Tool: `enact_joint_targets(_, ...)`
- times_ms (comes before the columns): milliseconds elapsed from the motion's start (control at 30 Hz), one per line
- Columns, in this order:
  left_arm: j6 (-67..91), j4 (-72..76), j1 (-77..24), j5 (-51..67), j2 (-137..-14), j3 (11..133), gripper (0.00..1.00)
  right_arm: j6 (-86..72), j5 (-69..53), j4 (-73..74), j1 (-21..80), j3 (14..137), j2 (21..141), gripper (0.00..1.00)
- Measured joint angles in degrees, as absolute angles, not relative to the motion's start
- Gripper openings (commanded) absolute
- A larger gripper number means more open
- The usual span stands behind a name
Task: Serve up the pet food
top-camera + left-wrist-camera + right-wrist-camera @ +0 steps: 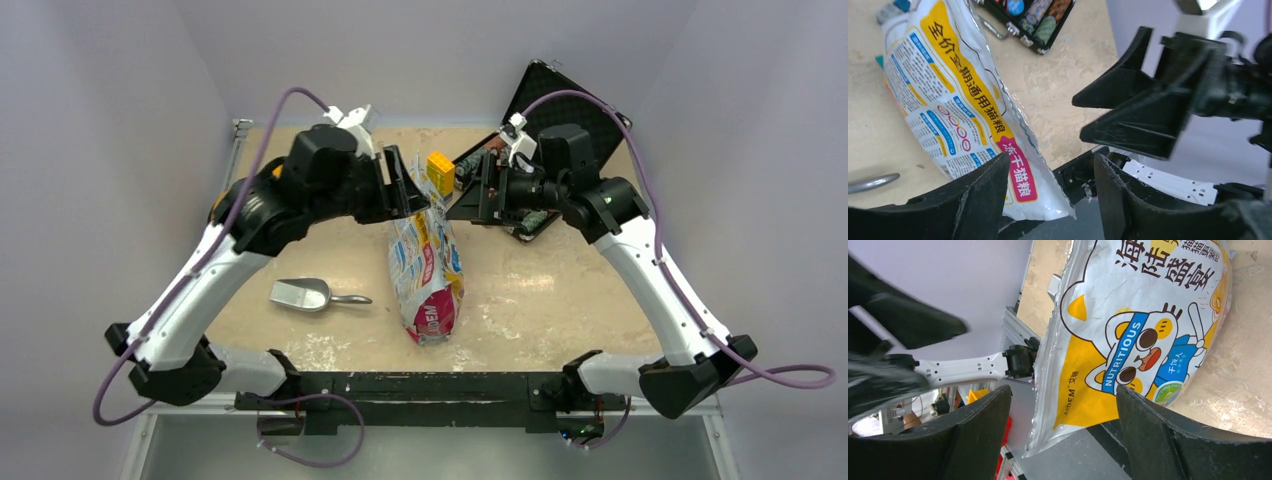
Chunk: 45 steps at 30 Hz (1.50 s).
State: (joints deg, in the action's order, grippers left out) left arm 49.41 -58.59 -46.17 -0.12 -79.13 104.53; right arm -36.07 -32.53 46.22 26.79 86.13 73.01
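Cat-food bag stands upright mid-table, glossy white/yellow w/ a magenta patch at its lower end. Its top end sits btwn the two grippers, and the kibble itself is hidden inside. L gripper is at the bag's far-left side, fingers spread apart, gripping nothing (in the L wrist view the gripper has the bag standing beyond it, off to one side). R gripper faces it from the right, also spread wide & holding nothing. In the R wrist view the bag shows past the gripper. Metal scoop lies left of the bag, apart from it. Yellow toy brick stands just beyond the bag. Open black chip case is at far right.
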Motion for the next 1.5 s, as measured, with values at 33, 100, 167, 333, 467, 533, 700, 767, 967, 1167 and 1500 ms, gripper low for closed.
enact_joint_targets(33, 48.3, -58.3, -46.1, -0.6, -77.2, 104.4, 0.69, -36.4, -32.1, 46.2, 27.0, 86.1, 73.0, 0.79)
enact_joint_targets(100, 47.0, -58.3, -46.1, -1.5, -74.0, 104.4, 0.68, -37.0, -31.0, 46.5, 27.7, 86.1, 73.1, 0.78)
enact_joint_targets(167, 46.0, -58.7, -46.0, -2.7, -71.9, 104.4, 0.65, -37.5, -29.6, 47.0, 28.6, 86.4, 73.3, 0.77)
enact_joint_targets(333, 44.9, -62.3, -45.5, -6.0, -70.7, 104.5, 0.57, -37.7, -23.9, 50.1, 32.7, 91.7, 76.1, 0.62)
enact_joint_targets(467, 45.4, -64.6, -44.8, -6.6, -71.9, 104.5, 0.67, -38.3, -19.2, 53.1, 35.3, 98.3, 80.4, 0.52)
enact_joint_targets(533, 45.5, -64.9, -44.6, -6.5, -72.8, 104.5, 0.72, -38.5, -17.0, 53.8, 36.4, 100.0, 81.9, 0.45)
enact_joint_targets(700, 47.2, -65.0, -43.5, -4.0, -76.6, 105.5, 0.73, -38.7, -15.7, 55.2, 38.2, 100.3, 84.6, 0.38)
enact_joint_targets(767, 48.0, -64.9, -43.2, -3.2, -78.5, 106.0, 0.72, -38.7, -15.7, 55.5, 38.7, 100.3, 85.5, 0.36)
enact_joint_targets(967, 49.7, -64.8, -42.4, -1.3, -80.2, 106.0, 0.62, -39.1, -15.9, 55.2, 39.7, 100.3, 86.6, 0.05)
enact_joint_targets(1167, 51.5, -62.2, -42.0, 1.5, -79.8, 103.3, 0.55, -39.2, -17.0, 53.6, 39.7, 98.0, 86.0, 0.0)
enact_joint_targets(1500, 53.7, -59.6, -42.0, 3.3, -79.7, 100.3, 0.63, -37.9, -20.5, 49.5, 38.8, 91.7, 80.5, 0.38)
